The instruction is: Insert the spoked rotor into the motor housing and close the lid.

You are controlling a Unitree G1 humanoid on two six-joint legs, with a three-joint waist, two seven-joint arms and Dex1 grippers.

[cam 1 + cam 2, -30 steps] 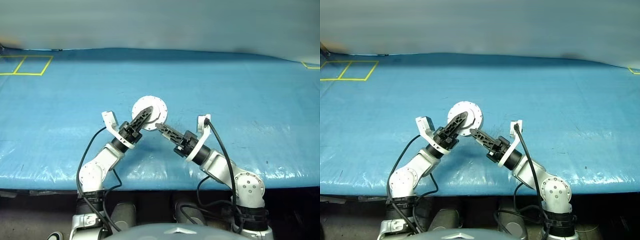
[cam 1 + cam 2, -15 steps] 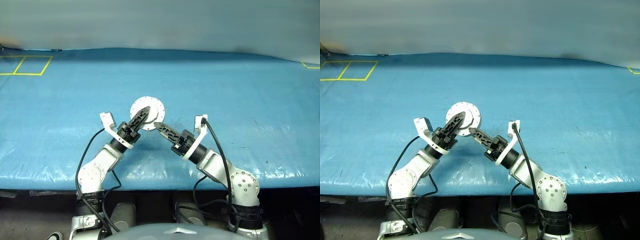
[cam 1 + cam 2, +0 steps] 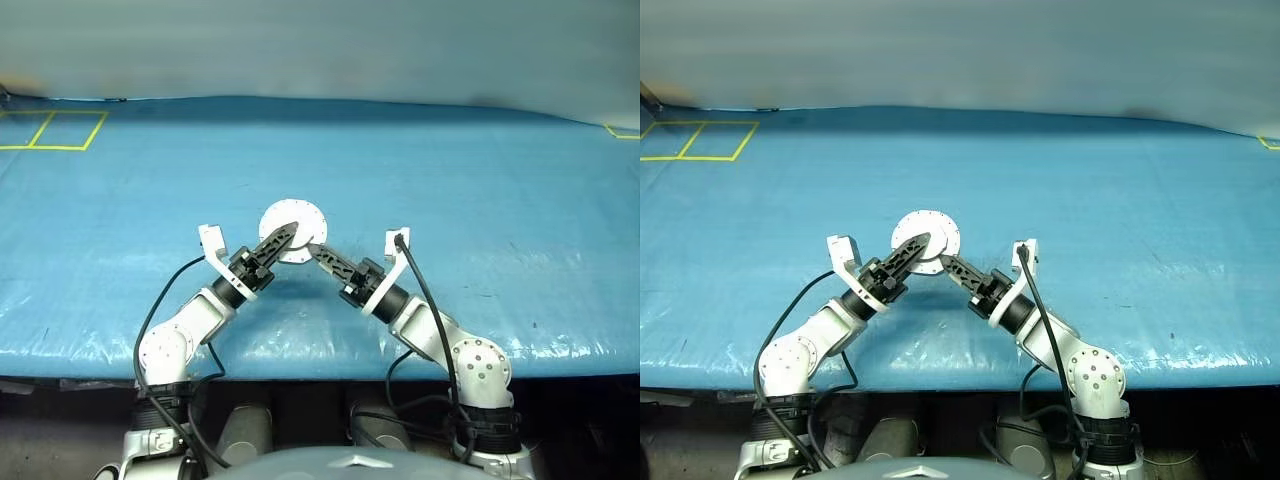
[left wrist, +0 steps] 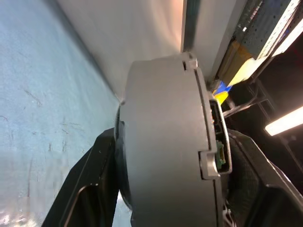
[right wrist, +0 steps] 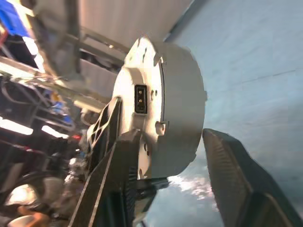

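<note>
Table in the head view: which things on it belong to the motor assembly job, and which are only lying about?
For the job:
- motor housing
- left gripper, closed on the housing
- right gripper, open at the housing

Just there:
- blue table cover
- yellow tape squares, far left corner

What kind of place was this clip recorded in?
Probably a robot lab or workshop test bench. A wide table under a blue plastic sheet carries yellow taped squares, and behind the held motor housing there are strip lights and metal racking.
</note>
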